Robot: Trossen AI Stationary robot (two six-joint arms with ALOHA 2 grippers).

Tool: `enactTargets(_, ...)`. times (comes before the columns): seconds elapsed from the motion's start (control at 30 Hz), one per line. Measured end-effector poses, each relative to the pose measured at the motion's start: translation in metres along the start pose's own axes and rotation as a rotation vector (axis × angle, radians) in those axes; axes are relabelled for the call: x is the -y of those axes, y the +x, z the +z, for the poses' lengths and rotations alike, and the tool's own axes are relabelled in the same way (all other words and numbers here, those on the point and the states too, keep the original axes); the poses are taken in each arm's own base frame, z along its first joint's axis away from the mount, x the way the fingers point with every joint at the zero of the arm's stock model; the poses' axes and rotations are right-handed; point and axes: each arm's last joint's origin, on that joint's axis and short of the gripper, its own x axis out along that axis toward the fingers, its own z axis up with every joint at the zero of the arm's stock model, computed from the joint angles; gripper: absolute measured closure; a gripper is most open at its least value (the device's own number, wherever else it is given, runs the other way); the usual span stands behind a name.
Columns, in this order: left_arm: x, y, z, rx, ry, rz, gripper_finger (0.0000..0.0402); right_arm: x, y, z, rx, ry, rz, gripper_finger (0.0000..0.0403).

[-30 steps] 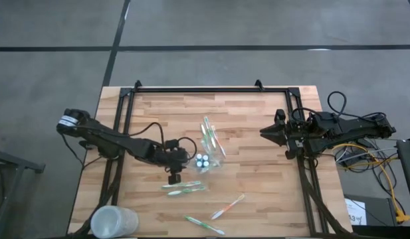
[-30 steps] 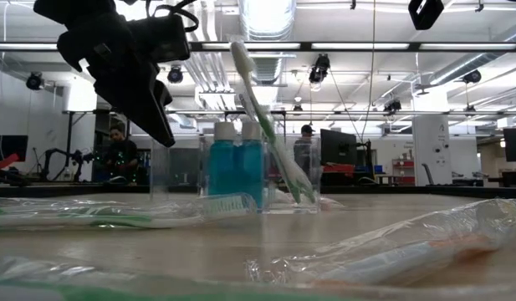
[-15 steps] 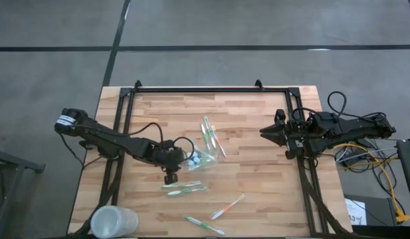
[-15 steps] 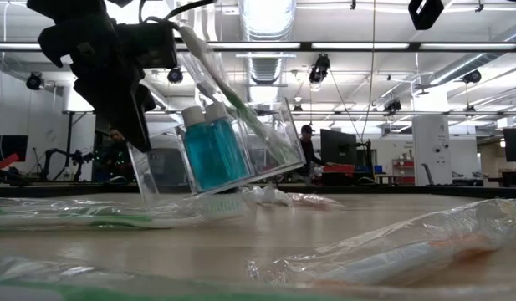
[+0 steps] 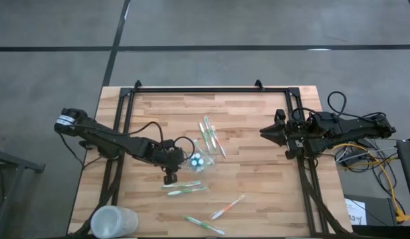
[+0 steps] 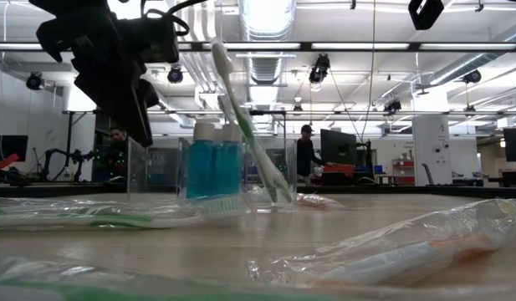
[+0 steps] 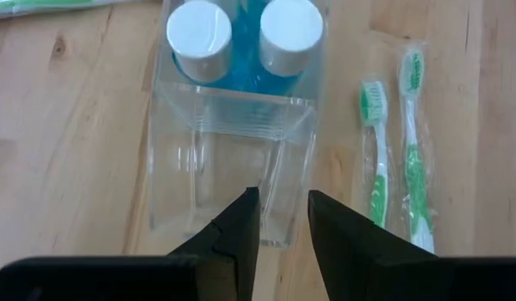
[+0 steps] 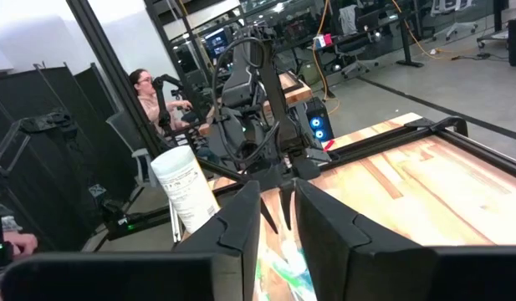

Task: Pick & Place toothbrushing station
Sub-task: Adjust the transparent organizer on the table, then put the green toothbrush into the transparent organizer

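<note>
The toothbrushing station [image 5: 201, 159] is a clear box holder standing upright mid-table. It holds four blue bottles with white caps [image 7: 245, 38], and a toothbrush [image 6: 245, 117] leans in it. My left gripper [image 5: 183, 159] is part open at the end of the station that faces the table's left, seen up close in the left wrist view [image 7: 283, 196]. My right gripper [image 5: 263, 131] hovers level at the right side of the table. Its fingers [image 8: 241, 226] stand a narrow gap apart with nothing between them. My left gripper has the clear wall of the station's empty compartment [image 7: 295, 171] between its two fingers, near a corner, one finger over the inside and one outside. The fingers slant down from the table's left. The station sits upright [image 6: 207, 167]; whether its base is on the table, I cannot tell.
Wrapped toothbrushes lie around the station: a bundle [image 5: 211, 136] just beyond it, a green pair [image 5: 185, 188] in front of it, and two more [image 5: 228, 207] [image 5: 205, 226] near the front edge. A frosted white cup [image 5: 113, 221] stands at the front left corner.
Half a second ago the station was tipped toward my left gripper, with the side away from the gripper raised. It has come back upright and now stands a little closer to the table's left than a second ago. My right arm has kept still.
</note>
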Motion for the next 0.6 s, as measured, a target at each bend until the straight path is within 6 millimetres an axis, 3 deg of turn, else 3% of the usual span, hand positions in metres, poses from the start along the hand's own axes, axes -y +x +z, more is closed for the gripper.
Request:
enactTargets(0.33, 0.001, -0.015, 0.008, -0.051, 0.013, 0.027, 0.0293, 0.0, 0.0, 0.0, 0.0, 0.0, 0.0, 0.0325)
enactTargets(0.6, 0.005, -0.061, 0.035, 0.137, 0.085, 0.023, 0.0293, 0.0, 0.0, 0.0, 0.0, 0.0, 0.0, 0.0335)
